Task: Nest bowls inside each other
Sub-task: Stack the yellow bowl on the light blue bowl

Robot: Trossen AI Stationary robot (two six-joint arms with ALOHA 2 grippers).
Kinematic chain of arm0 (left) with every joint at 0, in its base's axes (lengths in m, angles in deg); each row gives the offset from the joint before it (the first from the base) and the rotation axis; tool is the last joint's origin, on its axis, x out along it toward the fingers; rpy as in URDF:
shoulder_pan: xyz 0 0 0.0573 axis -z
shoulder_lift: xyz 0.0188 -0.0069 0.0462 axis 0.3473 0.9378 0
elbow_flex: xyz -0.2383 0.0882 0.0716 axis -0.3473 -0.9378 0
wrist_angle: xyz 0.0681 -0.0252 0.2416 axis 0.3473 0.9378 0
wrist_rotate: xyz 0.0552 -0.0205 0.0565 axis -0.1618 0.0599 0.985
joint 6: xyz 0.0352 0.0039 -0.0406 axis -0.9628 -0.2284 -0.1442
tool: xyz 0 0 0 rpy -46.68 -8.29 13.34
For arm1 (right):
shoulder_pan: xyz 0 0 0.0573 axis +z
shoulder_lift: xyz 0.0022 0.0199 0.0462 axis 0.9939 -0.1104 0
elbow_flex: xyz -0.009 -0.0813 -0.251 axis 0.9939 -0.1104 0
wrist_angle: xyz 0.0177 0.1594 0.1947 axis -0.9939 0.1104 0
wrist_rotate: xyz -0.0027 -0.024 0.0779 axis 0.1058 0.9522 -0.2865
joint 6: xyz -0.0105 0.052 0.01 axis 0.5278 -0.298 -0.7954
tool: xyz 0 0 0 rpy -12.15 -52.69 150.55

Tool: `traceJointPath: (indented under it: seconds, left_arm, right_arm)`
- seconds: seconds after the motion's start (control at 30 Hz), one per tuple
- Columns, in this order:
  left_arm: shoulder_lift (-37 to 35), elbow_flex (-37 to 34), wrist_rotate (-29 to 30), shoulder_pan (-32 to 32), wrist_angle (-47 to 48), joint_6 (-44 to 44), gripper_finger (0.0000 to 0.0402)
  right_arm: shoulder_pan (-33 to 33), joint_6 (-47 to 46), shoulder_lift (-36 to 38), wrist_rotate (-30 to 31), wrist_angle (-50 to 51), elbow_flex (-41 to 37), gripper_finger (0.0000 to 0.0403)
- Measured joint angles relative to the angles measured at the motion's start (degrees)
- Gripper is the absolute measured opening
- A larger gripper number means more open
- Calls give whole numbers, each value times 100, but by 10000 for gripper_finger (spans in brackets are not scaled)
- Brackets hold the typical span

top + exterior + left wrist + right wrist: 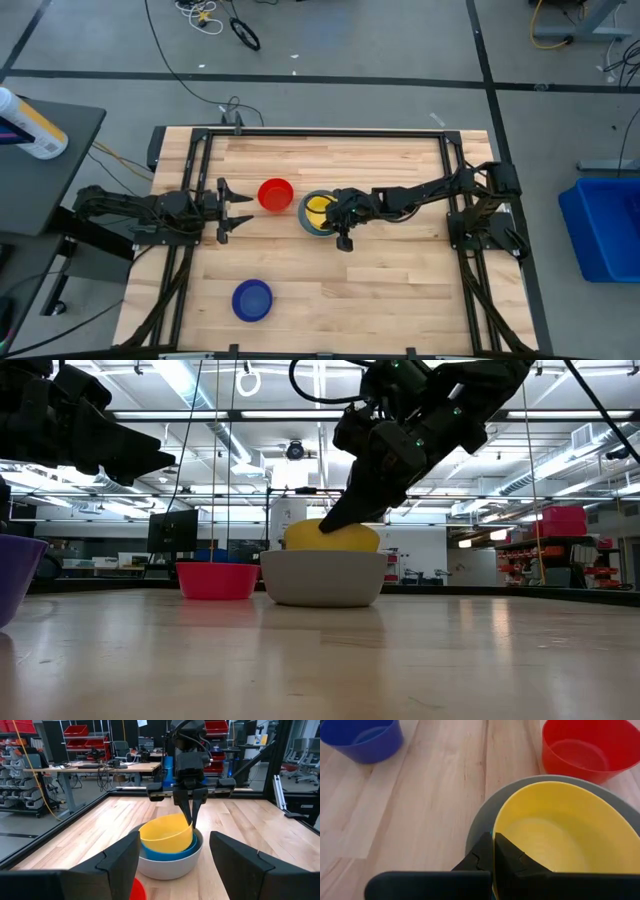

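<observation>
So the right gripper [493, 851] has its fingers pinched together on the rim of the yellow bowl [167, 836], one finger inside the wall and one outside. My guess is that's the only decent way to grab a thin plastic bowl like this: pinch the lip and carry it. The yellow bowl sits tilted, with the gripped side riding higher, so I'd say it's mid-placement and hasn't dropped flat yet.

Taking the grey bowl [170, 862] as the landmark, since it's the outer shell of the stack:
- Inside it is the light blue bowl [165, 854], nested down so only a band of its rim shows.
- The yellow one is inside that, leaning and poking up above the grey rim.
- The red bowl [275, 194] is just beside the grey one, on the left arm's side. It's upright and has nothing in it.
- The dark blue bowl [252, 299] is well apart from the grey one, towards the table's near edge, also with nothing in it.

The left gripper [236, 210] is parked on the far side of the red bowl from the stack, fingers spread wide and holding nothing. It's aimed at the red bowl, so I reckon that's its next pickup once the right arm clears out.

By my count that's three bowls in the stack and two to go. The risk I can see is the yellow bowl jamming crooked if it's let go while tilted.
</observation>
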Motion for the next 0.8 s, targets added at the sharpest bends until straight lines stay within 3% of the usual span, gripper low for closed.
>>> traceJointPath:
  seconds: [0.47,0.6,0.8]
  left_arm:
    - [1,0,7,0,7,-2,247]
    - [0,0,6,0,7,-2,247]
    - [0,0,5,0,11,-2,247]
  right_arm:
    - [-5,120,-295,88,-80,0,12]
    - [-5,126,-293,79,-160,0,61]
    - [-88,75,-291,66,-173,0,167]
